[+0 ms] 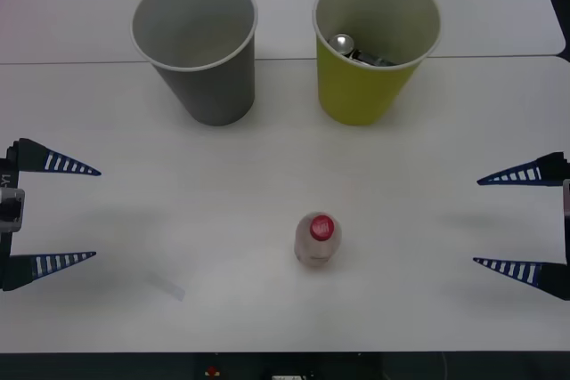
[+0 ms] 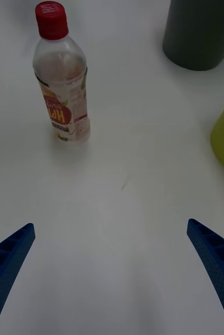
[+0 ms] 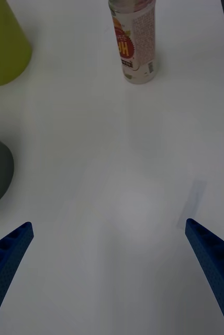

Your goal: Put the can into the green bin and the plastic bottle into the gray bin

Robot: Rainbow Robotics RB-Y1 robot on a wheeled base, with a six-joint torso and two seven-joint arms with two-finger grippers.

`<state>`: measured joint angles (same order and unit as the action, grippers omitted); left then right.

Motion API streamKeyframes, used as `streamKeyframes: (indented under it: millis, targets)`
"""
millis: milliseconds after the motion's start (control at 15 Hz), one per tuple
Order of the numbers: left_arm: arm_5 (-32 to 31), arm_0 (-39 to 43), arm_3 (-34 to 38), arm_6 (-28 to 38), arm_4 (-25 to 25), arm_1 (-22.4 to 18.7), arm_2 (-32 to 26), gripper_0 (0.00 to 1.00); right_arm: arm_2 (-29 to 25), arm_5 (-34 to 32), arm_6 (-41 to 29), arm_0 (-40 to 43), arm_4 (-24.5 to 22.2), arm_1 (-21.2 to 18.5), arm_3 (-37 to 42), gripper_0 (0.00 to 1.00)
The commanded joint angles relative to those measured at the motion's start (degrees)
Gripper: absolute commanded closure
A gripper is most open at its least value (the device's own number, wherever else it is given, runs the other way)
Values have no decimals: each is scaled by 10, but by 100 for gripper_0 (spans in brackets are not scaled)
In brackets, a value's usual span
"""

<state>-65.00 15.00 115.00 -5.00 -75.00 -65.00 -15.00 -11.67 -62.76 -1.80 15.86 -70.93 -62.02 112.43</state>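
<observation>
The broad white desk [image 1: 267,309] carries everything. At its far side stand two large tapered cup-shaped bins side by side but apart: the gray bin [image 1: 207,77] with a pale rim toward the robot's left, and the yellow-green bin [image 1: 365,86] toward its right. The gray bin looks empty. Inside the green bin lies the small metal can [image 1: 347,46], its shiny silver top showing against the pale wall, so that half of the task looks done.

The left gripper [image 1: 53,213] sits low at the desk's left edge, and the right gripper [image 1: 521,220] mirrors it at the right edge. Both have blue ribbed jaws spread wide and holding nothing, each pointing inward.

Between them, near the front middle of the desk and well apart from both bins, stands the small clear plastic bottle [image 1: 317,238] with a red screw cap and orange-red label, upright and untouched.

The step in hand appears to be the bottle. The next move likely calls for one arm to reach inward, bracket the bottle's body with its open jaws, close, lift it clear and carry it over the gray bin's rim. A slim upright bottle may tip if nudged off-centre.
</observation>
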Motion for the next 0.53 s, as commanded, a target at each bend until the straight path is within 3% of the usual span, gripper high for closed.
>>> streamKeyframes:
  millis: [67, 333, 533]
  targets:
    - [0, 0, 0, 0, 0, 0, 0, 0, 43, 24, 16, -6, 14, 10, -11, 0]
    - [0, 0, 0, 0, 0, 0, 0, 0, 73, 24, 47, -19, 13, 50, -22, 0]
    - [0, 0, 0, 0, 0, 0, 0, 0, 110, 23, 111, -43, 29, 76, -60, 0]
